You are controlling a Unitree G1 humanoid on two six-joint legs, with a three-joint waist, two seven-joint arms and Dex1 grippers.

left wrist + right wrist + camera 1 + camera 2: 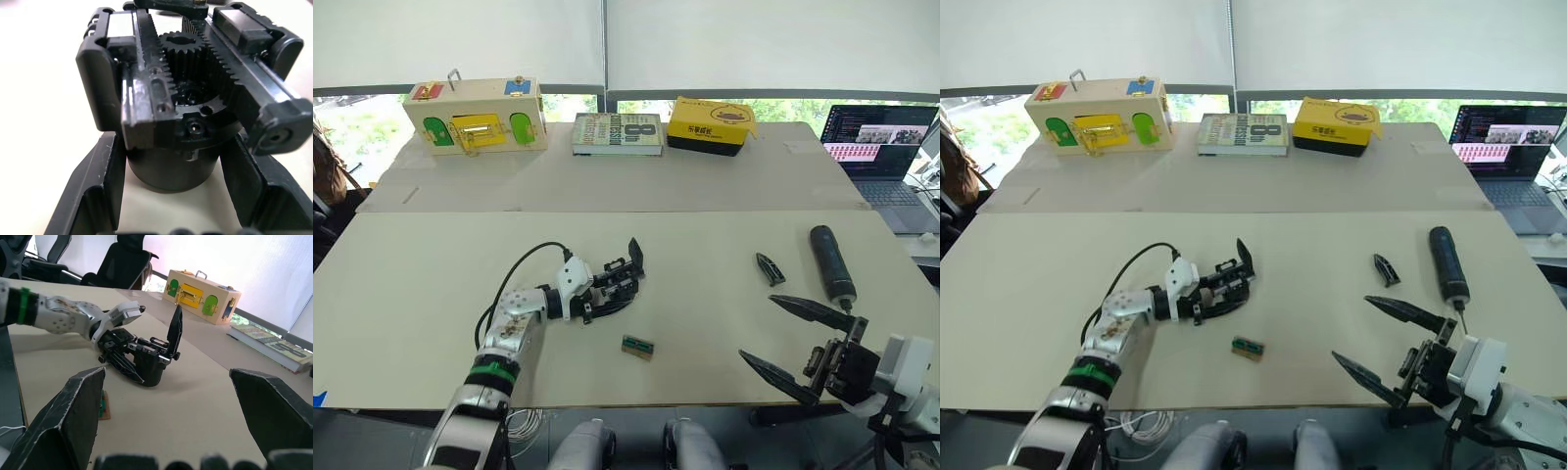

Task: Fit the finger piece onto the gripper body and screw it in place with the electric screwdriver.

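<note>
Nearest you, at the table's (pixel 411 333) front edge, your right gripper (pixel 800 341) hovers with its two jaws spread wide and nothing between them. Just beyond its upper finger lies one screwdriver (pixel 830 262), flat on the table with its bit pointing back toward you. One finger piece (pixel 769 267) lies loose just left of the screwdriver, apart from it.

Your left gripper (pixel 595 294) is left of centre, its two jaws pinching the round base of the one gripper body (pixel 619 277). That body rests on the table, and its single black finger stands up at its far end. In the left wrist view you see the body's (pixel 190 93) gear and two toothed racks close up, with a jaw on either side of its base.

One small green-topped block (pixel 637 346) lies between the two grippers, near the front edge.

On the far table you have one wooden latch box (pixel 478 117), one book (pixel 618 133) and one yellow box (pixel 710 124). One open laptop (pixel 879 142) sits at the far right.
</note>
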